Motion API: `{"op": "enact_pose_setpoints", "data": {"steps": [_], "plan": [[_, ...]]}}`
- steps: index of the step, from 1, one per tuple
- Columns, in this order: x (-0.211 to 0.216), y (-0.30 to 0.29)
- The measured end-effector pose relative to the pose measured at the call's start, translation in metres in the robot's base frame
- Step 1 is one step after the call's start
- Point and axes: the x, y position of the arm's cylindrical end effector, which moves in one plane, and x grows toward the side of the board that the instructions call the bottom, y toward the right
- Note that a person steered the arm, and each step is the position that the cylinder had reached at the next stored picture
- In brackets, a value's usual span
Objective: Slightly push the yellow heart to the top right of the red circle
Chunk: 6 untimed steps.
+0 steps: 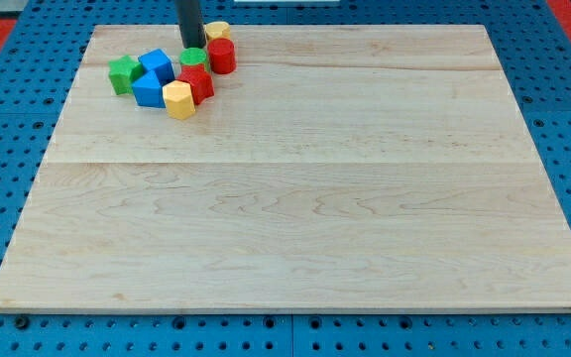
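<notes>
The yellow heart lies near the board's top edge, touching the upper left of the red circle. My tip stands just left of both, its end right behind the green round block. The dark rod partly hides the heart's left side.
A cluster sits at the board's top left: a green star, two blue blocks, a red block and a yellow hexagon. The wooden board rests on a blue pegboard.
</notes>
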Motion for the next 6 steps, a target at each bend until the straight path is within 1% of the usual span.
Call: {"op": "enact_pose_setpoints", "data": {"steps": [1, 2, 3, 5, 6], "plan": [[-0.025, -0.015], [-0.026, -0.012], [-0.026, 0.004], [-0.026, 0.067], [-0.024, 0.123]]}}
